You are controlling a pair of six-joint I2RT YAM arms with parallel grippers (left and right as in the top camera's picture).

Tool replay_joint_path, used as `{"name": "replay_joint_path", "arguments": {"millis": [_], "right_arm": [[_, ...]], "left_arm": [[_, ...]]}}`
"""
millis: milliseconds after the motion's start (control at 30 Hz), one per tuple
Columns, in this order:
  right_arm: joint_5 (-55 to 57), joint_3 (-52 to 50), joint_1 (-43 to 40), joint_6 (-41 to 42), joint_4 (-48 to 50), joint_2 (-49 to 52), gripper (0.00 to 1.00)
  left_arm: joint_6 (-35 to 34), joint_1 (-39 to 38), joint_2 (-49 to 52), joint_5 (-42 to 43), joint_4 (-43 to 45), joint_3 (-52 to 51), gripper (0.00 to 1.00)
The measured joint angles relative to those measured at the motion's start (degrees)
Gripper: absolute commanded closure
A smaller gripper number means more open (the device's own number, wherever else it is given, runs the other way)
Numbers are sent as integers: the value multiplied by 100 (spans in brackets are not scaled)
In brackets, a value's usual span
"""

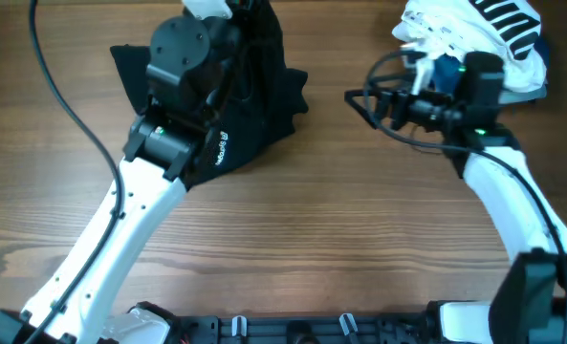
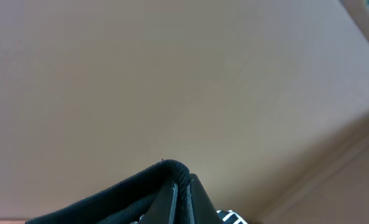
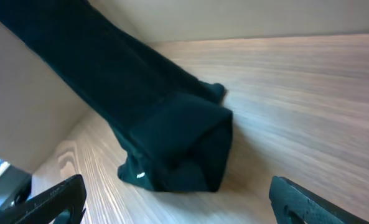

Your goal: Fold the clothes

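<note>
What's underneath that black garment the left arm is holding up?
Only wooden table shows beneath the hanging black garment, whose lower end rests bunched on it. Anything under that bunched heap is covered by the cloth.

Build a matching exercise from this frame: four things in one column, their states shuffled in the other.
1 black garment
2 white striped garment
3 left jaws
4 right jaws

A open, empty
B heaped at the far right of the table
C shut on a fabric edge
D one end raised, other end on the table

Pairs: 1-D; 2-B; 3-C; 4-A
</note>
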Motion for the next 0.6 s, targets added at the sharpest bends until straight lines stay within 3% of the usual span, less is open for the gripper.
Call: {"name": "replay_joint_path", "arguments": {"millis": [333,600], "right_arm": [[33,7,922,227,1475,457,15],[35,7,619,385,1475,457,16]], "left_arm": [[-37,0,-389,66,-1799,20,96],[-39,0,-334,223,-3259,20,96]]}}
